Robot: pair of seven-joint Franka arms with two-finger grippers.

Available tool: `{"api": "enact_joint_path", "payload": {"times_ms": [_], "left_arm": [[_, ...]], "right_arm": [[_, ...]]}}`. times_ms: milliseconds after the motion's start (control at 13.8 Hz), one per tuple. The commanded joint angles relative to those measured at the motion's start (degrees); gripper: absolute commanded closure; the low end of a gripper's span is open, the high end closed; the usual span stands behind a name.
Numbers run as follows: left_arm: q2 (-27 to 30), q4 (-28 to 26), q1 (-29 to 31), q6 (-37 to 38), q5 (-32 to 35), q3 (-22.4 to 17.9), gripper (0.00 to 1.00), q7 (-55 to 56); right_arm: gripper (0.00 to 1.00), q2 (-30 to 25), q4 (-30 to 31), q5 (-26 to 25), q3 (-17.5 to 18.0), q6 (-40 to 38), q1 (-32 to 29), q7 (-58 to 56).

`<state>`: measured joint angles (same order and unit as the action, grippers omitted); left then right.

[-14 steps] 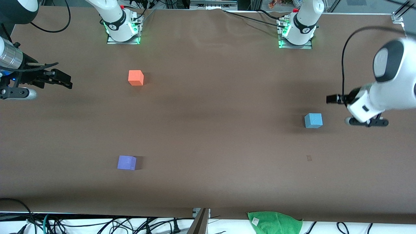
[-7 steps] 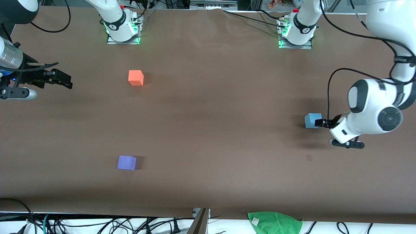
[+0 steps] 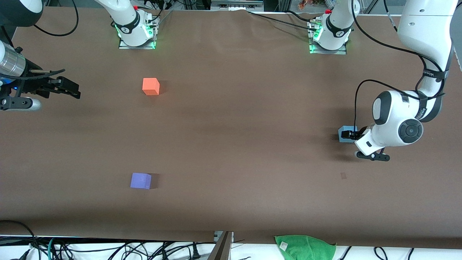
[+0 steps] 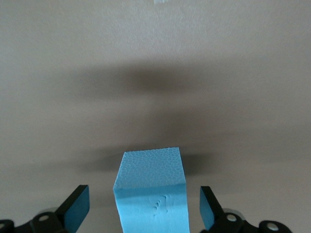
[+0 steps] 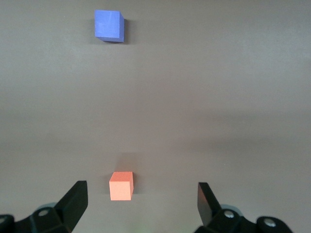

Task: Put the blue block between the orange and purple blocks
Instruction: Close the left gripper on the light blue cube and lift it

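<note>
Moved since a second ago: left hand (image 3: pixel 347 135), from beside the blue block (image 3: pixel 345 130) down and across onto it; right hand and all three blocks unchanged.
Left hand, state: open, fingers (image 4: pixel 77 208) spread wide with the blue block (image 4: pixel 151 189) standing between them, a clear gap on each side, touching neither.
Left hand, place: low over the table (image 3: pixel 231 144) at the left arm's end, straddling the blue block.
Hidden or cut off at the left hand: in the front view, the middle and right of the blue block covered by the black fingers, the rest showing on the left, above and below; in the left wrist view, finger bases and the block's lower part cut by the frame edge.
Blue block: on the table toward the left arm's end, well apart from the other two blocks, upright, top face pebbled.
Right hand (image 3: pixel 72 90): waiting at the right arm's end of the table, holding nothing, fingers (image 5: pixel 73 201) parted wide in the right wrist view.
Cut off at the right hand: arm running out of the front view's edge, finger bases cropped in the wrist view.
Orange block (image 3: pixel 151 86): on the table toward the right arm's end, near that arm's base, farther from the front camera than the purple block; also seen between the right hand's fingers in the wrist view (image 5: pixel 121 186), well clear of them.
Purple block (image 3: pixel 140 180): on the table nearer the front camera, roughly in line with the orange block, bare table between them.
Green cloth (image 3: pixel 305 247): at the table's near edge, partly cut by the frame.
</note>
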<state>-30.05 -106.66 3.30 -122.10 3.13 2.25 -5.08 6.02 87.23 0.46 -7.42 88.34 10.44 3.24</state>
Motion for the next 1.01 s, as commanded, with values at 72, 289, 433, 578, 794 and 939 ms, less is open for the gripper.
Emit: {"api": "enact_joint_path", "payload": {"times_ms": [72,289,433,578,794,939], "left_arm": [[-2.90,-0.31,-0.40,-0.86,1.18,-0.14,0.00,-0.28],[-4.14,-0.31,-0.40,-0.86,1.18,-0.14,0.01,-0.28],[-4.05,-0.31,-0.40,-0.86,1.18,-0.14,0.72,-0.28],[-3.62,-0.22,-0.40,-0.34,1.18,-0.05,0.86,-0.28],[-1.16,1.44,-1.01,4.82,0.57,0.47,0.95,-0.10],[0.86,4.25,-3.46,9.84,0.39,2.74,0.95,-0.01]], "right_arm": [[0.00,-1.10,0.39,0.94,0.13,-0.45,-0.15,-1.04],[0.00,-1.10,0.39,0.94,0.13,-0.45,-0.15,-0.95],[0.00,-1.10,0.39,0.94,0.13,-0.45,-0.15,-1.04],[0.00,-1.10,0.39,0.94,0.13,-0.45,-0.15,-1.04],[0.00,-1.10,0.39,1.03,0.13,-0.45,-0.15,-1.04],[0.00,-1.10,0.39,1.03,0.13,-0.45,-0.15,-1.04]]}}
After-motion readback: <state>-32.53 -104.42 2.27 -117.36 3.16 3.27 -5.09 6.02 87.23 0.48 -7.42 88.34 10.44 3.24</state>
